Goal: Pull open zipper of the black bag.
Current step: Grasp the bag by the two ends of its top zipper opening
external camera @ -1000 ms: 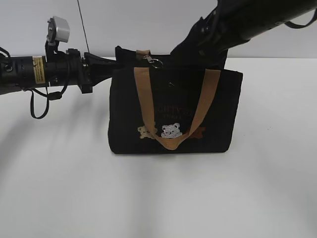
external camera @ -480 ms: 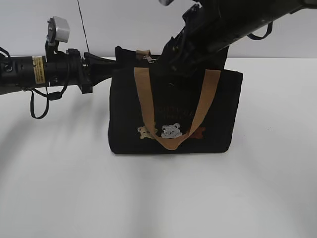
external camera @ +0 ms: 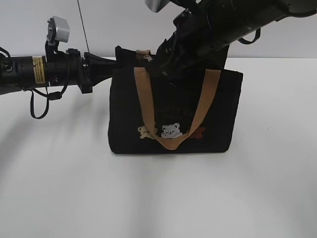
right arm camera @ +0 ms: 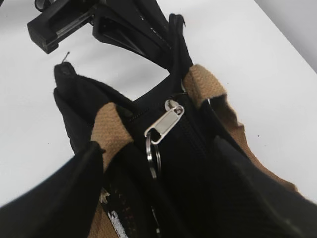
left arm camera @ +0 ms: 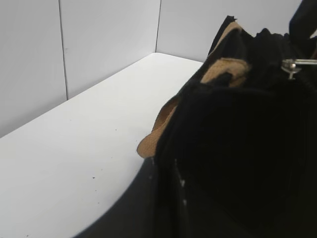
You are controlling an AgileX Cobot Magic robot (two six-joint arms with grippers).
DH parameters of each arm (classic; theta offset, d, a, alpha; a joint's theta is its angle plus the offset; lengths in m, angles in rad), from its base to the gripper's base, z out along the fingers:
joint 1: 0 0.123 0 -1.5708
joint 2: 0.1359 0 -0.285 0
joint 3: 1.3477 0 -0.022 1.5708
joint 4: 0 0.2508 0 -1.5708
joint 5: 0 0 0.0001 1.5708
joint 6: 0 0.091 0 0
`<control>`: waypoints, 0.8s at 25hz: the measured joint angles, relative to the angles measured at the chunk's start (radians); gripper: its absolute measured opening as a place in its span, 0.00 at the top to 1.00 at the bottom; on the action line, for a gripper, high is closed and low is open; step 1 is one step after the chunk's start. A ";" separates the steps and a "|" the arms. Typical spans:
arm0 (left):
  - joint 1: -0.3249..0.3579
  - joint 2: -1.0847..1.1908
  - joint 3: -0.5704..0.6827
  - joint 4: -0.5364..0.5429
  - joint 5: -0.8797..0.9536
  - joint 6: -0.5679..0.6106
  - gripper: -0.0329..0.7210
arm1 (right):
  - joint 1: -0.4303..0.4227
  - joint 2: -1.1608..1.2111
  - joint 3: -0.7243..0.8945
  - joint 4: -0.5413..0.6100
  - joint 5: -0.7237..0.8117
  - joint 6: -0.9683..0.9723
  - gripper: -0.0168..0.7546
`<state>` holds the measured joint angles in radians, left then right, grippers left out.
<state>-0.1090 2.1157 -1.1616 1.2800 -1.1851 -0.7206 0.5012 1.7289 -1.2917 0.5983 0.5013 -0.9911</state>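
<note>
Jaws first: the left gripper point(external camera: 113, 67) is sitting closed at the bag's upper left corner, apparently pinching the fabric there, though the contact itself is hidden behind black cloth in both views that show it. The right gripper point(right arm camera: 163, 163) is reaching down over the top edge from the far right; its dark fingers point(right arm camera: 64, 198) are standing apart on either side of the pull and are not gripping anything that I can see.

Going from largest to smallest, the white worktop point(external camera: 158, 198) is carrying the black bag point(external camera: 173, 134), which is standing upright near the middle, front face toward the near side. One of its two tan handles point(external camera: 148, 104) is hanging down the front, crossing over the brown lettering and the small bear patches point(external camera: 171, 130). Along the top edge the zipper point(right arm camera: 190, 139) is running as a thin dark line, and its silver pull point(right arm camera: 163, 125) with the hanging ring point(right arm camera: 152, 157) is lying near the left end of the bag, just beside the tan webbing.

As for progress, I judge that the pull is sitting at its starting end and the opening is not yet begun: the bag is being steadied and the right arm is lining up on the pull. What is left is closing on the pull and drawing it along the top edge.

Whatever the bag is holding inside is not visible, since the top looks closed.
</note>
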 joint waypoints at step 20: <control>0.000 0.000 0.000 0.000 -0.002 0.000 0.93 | 0.000 0.001 0.000 -0.001 0.000 0.013 0.95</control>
<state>-0.1090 2.1157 -1.1616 1.2800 -1.1869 -0.7206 0.5012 1.7298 -1.2917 0.5972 0.5011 -0.9784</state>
